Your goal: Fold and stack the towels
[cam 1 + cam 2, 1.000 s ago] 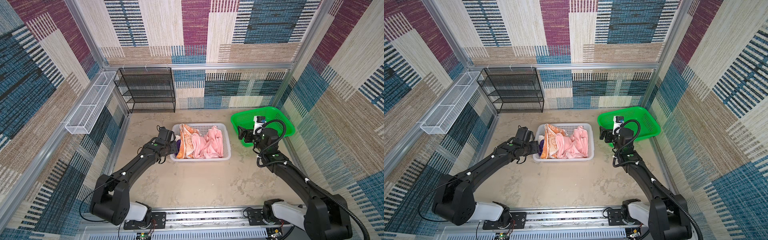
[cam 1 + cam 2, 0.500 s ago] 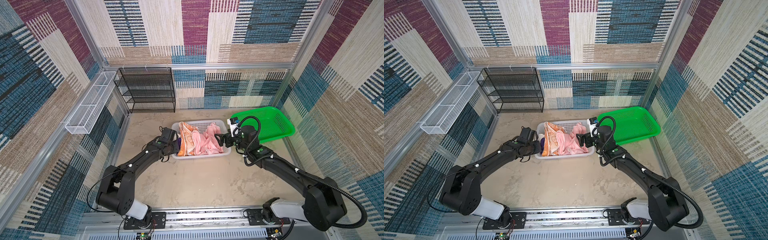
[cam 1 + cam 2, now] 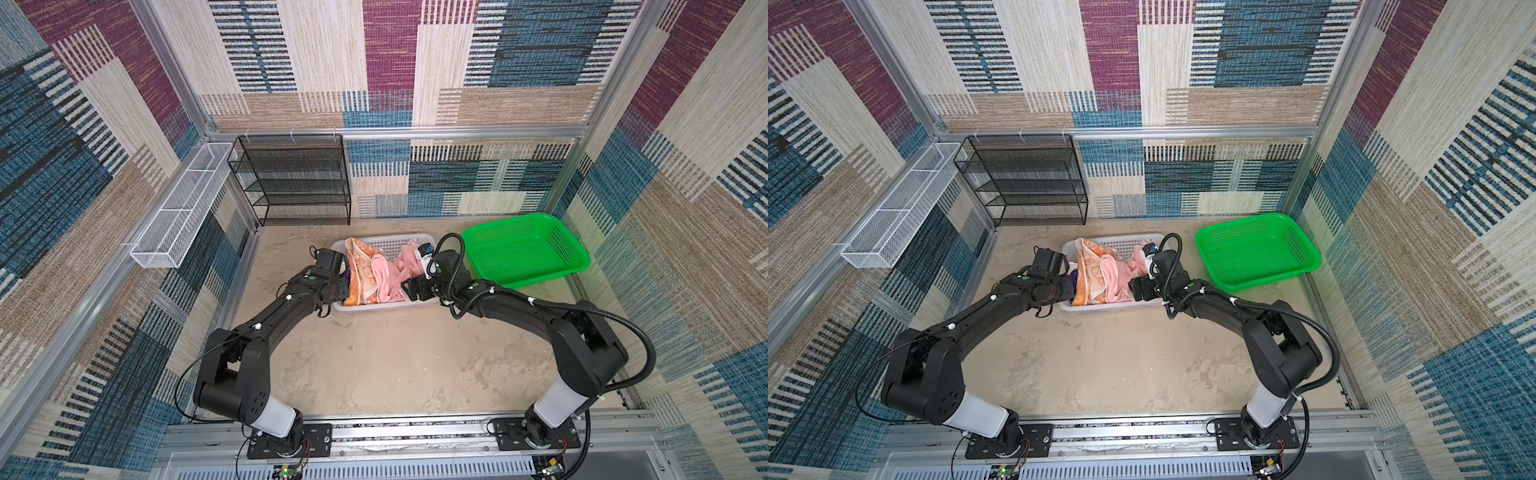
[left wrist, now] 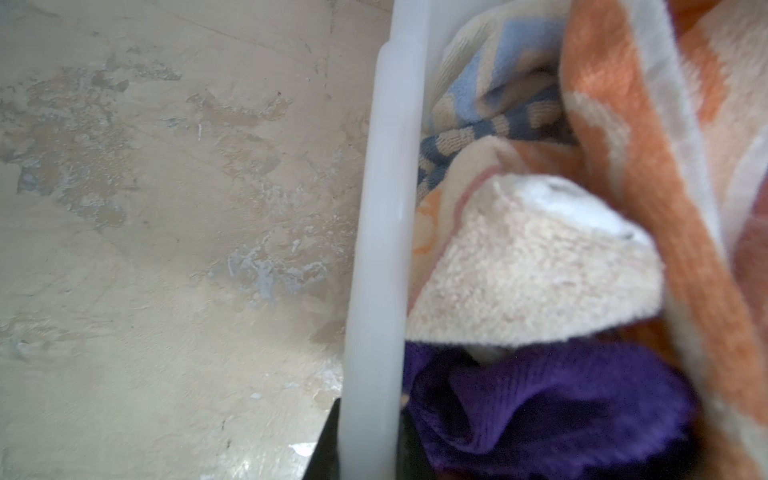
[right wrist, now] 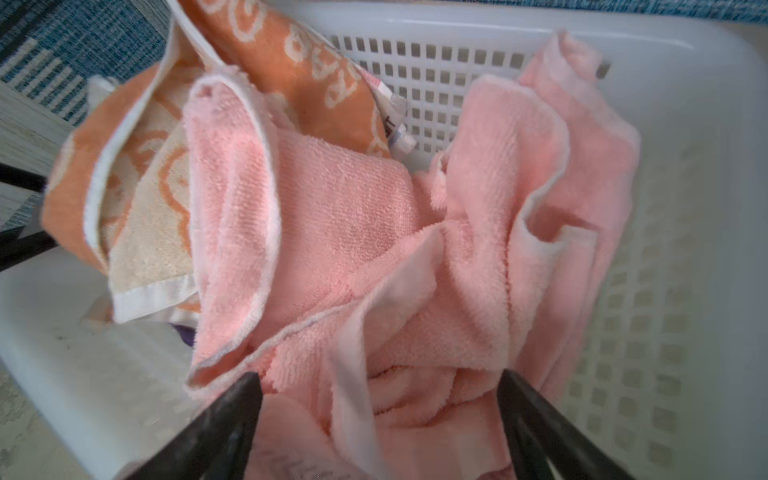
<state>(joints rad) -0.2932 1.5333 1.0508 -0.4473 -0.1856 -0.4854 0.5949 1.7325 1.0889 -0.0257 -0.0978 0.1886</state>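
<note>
Jaws of left gripper (image 3: 340, 292) clamp white basket (image 4: 386, 208) rim, right gripper (image 5: 380, 415) gapes over pink towel (image 5: 332, 208); orange towel (image 5: 299, 54) tag (image 5: 397, 129) illegible.

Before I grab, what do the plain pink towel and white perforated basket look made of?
The plain pink towel: looped terry pile, likely cotton, matte, flat hem bands. The white perforated basket: moulded plastic by its look, smooth, faintly glossy, square-holed.

place: robot lab test cell | signs: aluminium frame (image 3: 415, 133), patchwork fabric walls (image 3: 324, 54) (three sides), two arms (image 3: 286, 307) on front rail (image 3: 411, 432)
</note>
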